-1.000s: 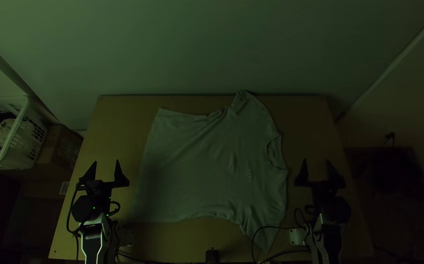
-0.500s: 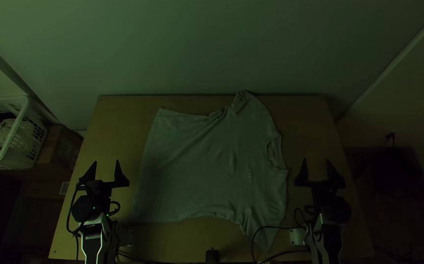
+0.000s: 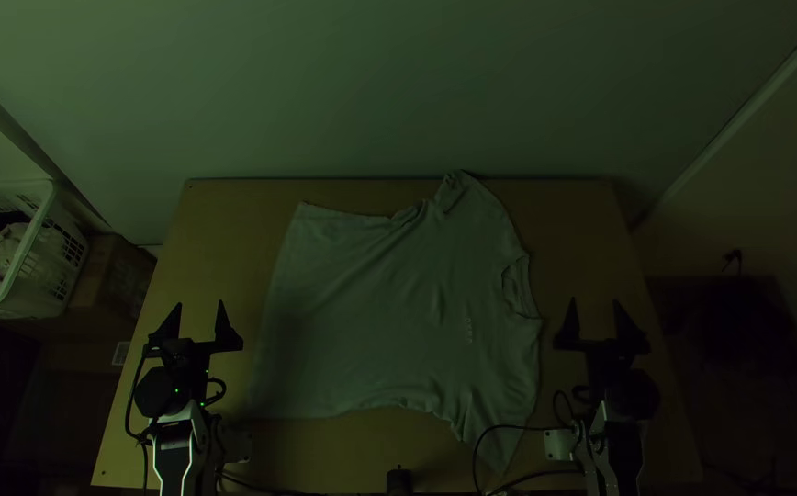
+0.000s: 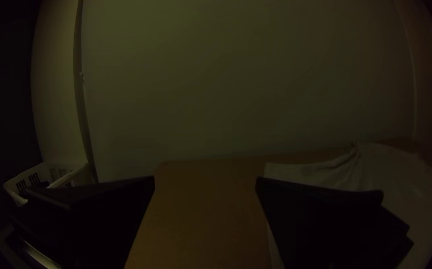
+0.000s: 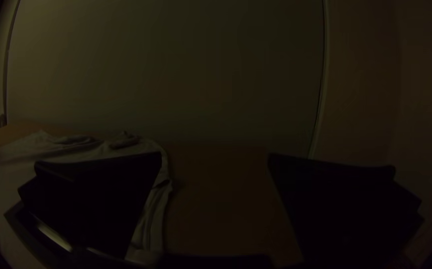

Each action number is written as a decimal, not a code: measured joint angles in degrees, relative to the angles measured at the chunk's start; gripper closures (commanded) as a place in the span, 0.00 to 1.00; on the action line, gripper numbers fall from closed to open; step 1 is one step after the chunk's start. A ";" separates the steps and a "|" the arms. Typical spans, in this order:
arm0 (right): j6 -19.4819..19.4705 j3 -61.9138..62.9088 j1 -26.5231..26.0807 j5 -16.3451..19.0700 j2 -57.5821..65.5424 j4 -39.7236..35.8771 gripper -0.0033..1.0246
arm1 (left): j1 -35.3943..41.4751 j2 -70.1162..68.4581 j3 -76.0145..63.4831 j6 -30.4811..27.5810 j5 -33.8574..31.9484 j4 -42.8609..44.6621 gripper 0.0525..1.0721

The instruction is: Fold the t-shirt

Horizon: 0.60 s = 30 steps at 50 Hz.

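Dim light, dull throughout; plain pale wall [image 3: 398,92] behind the far edge of the light wooden table [image 3: 219,239], a light strip [image 3: 749,118] running up it at right in the top view. Left of the table: white slatted basket [image 3: 27,292] with cloth [image 3: 8,246] inside, brown box [image 3: 116,276] close by. Lower corners of the room in deep shadow, details unclear.
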<state>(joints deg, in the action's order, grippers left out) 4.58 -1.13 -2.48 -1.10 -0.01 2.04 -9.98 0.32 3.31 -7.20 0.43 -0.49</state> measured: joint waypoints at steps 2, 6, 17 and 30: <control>-0.02 0.00 0.00 0.00 0.00 0.00 0.05 | 0.00 0.00 0.00 0.00 0.00 0.00 0.05; 0.00 0.00 0.00 0.00 0.00 0.00 0.05 | 0.00 0.00 0.00 0.00 0.00 0.00 0.05; 0.00 0.00 0.00 0.00 0.00 0.00 0.05 | 0.00 0.00 0.00 0.00 0.00 0.00 0.05; -0.81 0.00 0.17 0.00 0.00 0.00 0.05 | 0.00 0.00 0.00 0.00 0.00 0.02 0.05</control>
<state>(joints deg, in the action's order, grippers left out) 3.77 -1.13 -2.31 -1.10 -0.01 2.04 -9.98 0.32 3.31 -7.20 0.43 -0.47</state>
